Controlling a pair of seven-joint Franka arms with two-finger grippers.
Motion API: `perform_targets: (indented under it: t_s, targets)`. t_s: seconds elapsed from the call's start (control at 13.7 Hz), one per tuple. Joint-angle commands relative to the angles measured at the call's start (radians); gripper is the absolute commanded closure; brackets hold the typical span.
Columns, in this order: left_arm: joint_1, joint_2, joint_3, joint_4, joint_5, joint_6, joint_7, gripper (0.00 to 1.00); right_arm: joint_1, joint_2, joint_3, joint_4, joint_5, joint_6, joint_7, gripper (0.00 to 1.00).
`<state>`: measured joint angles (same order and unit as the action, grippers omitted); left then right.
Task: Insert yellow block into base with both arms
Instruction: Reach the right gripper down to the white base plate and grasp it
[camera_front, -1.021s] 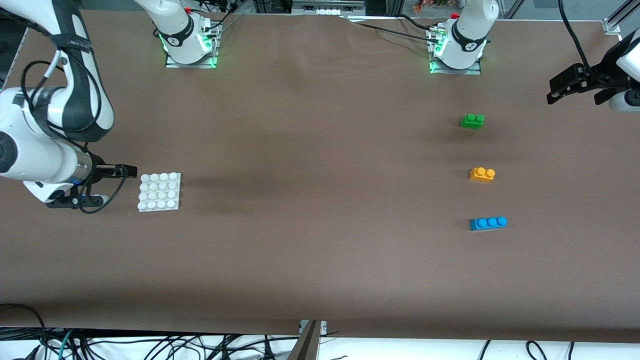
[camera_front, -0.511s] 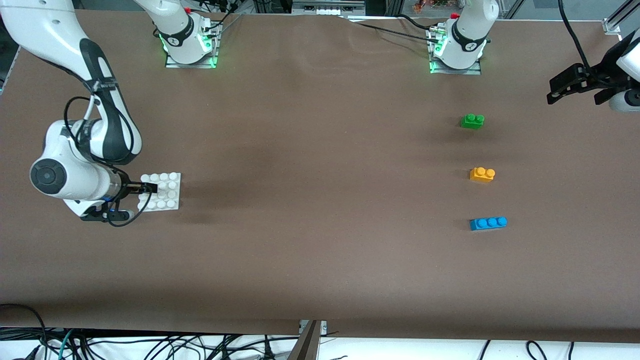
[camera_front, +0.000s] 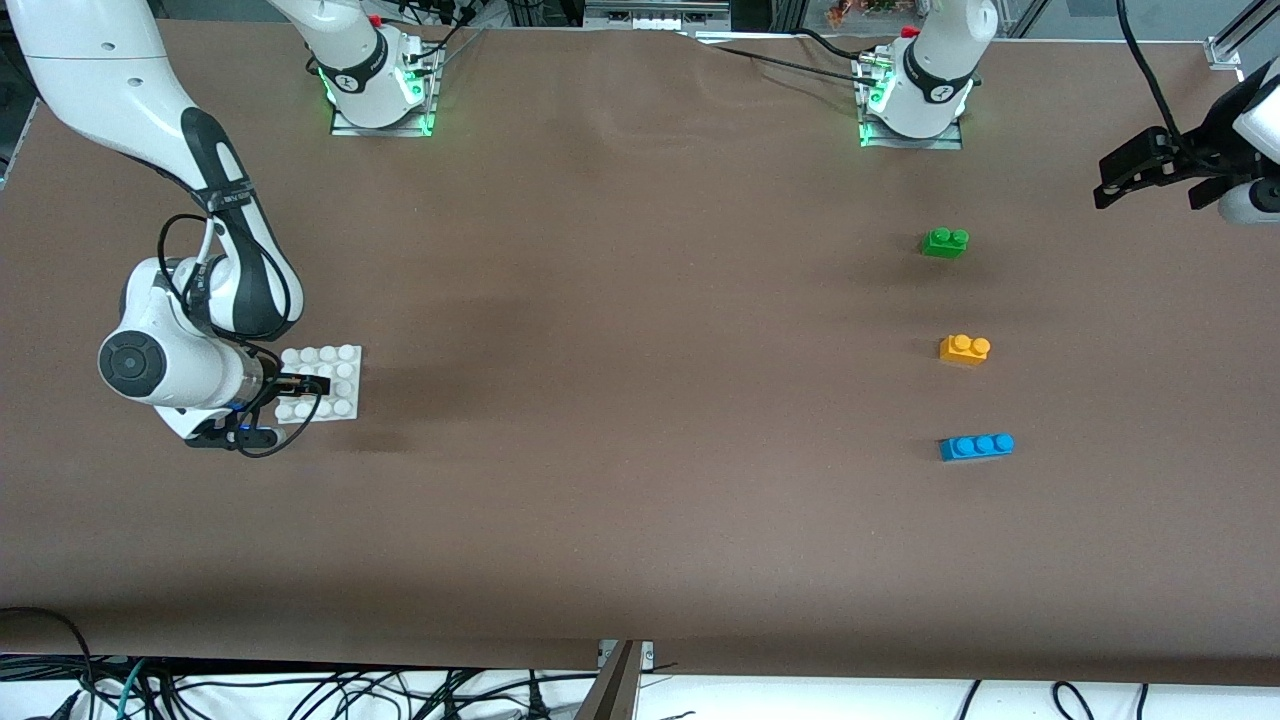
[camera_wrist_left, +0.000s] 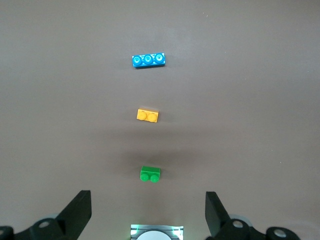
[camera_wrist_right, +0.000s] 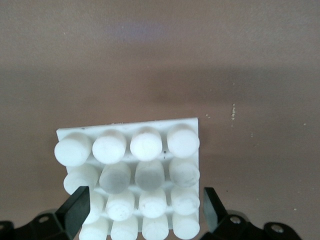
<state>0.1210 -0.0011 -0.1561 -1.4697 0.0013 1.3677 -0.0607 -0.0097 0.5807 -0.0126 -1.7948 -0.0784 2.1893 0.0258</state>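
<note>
The yellow block lies on the brown table toward the left arm's end, untouched. The white studded base lies toward the right arm's end. My right gripper is open over the base, one black finger standing off each side of it, and holds nothing. My left gripper hangs open and empty, high over the table's edge at the left arm's end, well away from the block; that arm waits.
A green two-stud brick lies farther from the front camera than the yellow block. A blue three-stud brick lies nearer. The two arm bases stand at the table's back edge.
My right arm has lowered its open gripper almost straight down toward the base. The left arm and the bricks have not moved.
</note>
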Motion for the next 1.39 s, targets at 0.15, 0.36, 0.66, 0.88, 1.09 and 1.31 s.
perform_targets:
  t_s: [0.15,0.36,0.66,0.88,1.09,1.31]
  targets:
    - [-0.001,0.009,-0.006,0.029,0.017,-0.022,0.012,0.0,0.002,-0.012,0.0,-0.066,-0.015,0.053,0.014,0.0]
    - [-0.001,0.009,-0.008,0.029,0.017,-0.022,0.012,0.0,0.002,-0.012,0.0,-0.086,-0.032,0.063,0.013,0.0]
    - [-0.004,0.007,-0.01,0.029,0.017,-0.022,0.009,0.0,0.002,-0.005,-0.001,-0.104,-0.034,0.075,0.005,0.0]
    - [-0.003,0.007,-0.008,0.029,0.019,-0.022,0.013,0.0,0.0,0.01,-0.003,-0.107,-0.034,0.101,-0.001,0.0]
    - [-0.003,0.007,-0.006,0.029,0.017,-0.022,0.013,0.0,0.004,0.015,-0.001,-0.106,-0.032,0.109,0.014,0.0]
    - [-0.003,0.009,-0.006,0.029,0.017,-0.022,0.013,0.0,0.008,0.015,0.0,-0.106,-0.032,0.109,0.016,0.0]
